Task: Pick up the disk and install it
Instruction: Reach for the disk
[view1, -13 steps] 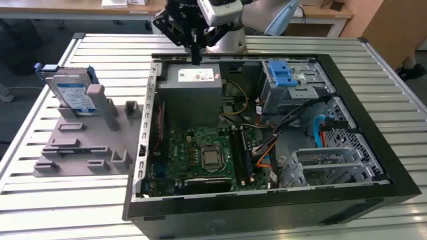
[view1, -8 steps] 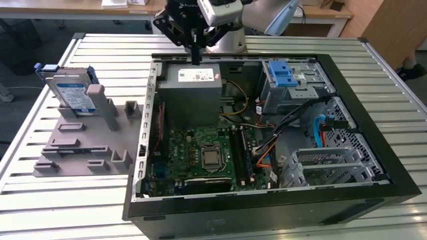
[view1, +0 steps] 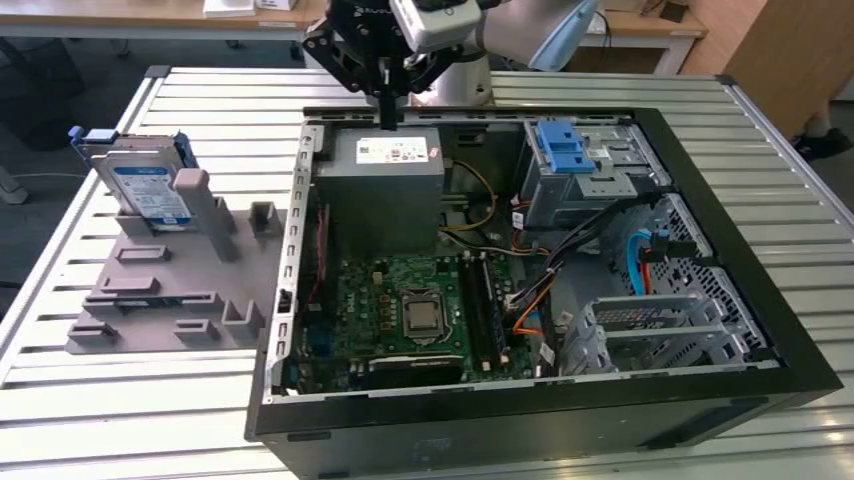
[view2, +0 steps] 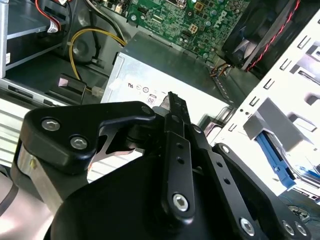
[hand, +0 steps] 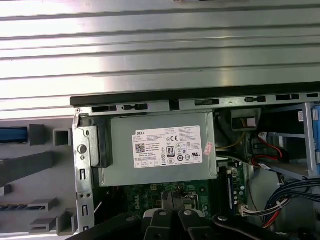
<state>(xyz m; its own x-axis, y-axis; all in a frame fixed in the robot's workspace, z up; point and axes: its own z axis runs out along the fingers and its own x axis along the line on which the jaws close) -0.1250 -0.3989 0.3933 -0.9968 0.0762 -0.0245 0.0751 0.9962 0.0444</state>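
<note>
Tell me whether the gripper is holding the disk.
No, the disk stands in the grey rack, apart from the gripper over the case.

**My black linkage hand on a grey arm**

My black metal linkage gripper (view2: 172, 100) is built from flat, rounded black link bars (view2: 115, 117) pinned with silver socket-head screws (view2: 180, 201). A silver-grey wrist block (view1: 434, 20) tops it, and my light grey tubular arm (view1: 523, 30) wears a pale blue joint cap (view1: 579, 22).

Black gripper (view2: 172, 98), fingers pressed together, empty, above grey metal box (view2: 170, 65) with white sticker (view2: 140, 91); green motherboard (view2: 190, 20) beyond, yellow cable (view2: 100, 31) beside.
</note>
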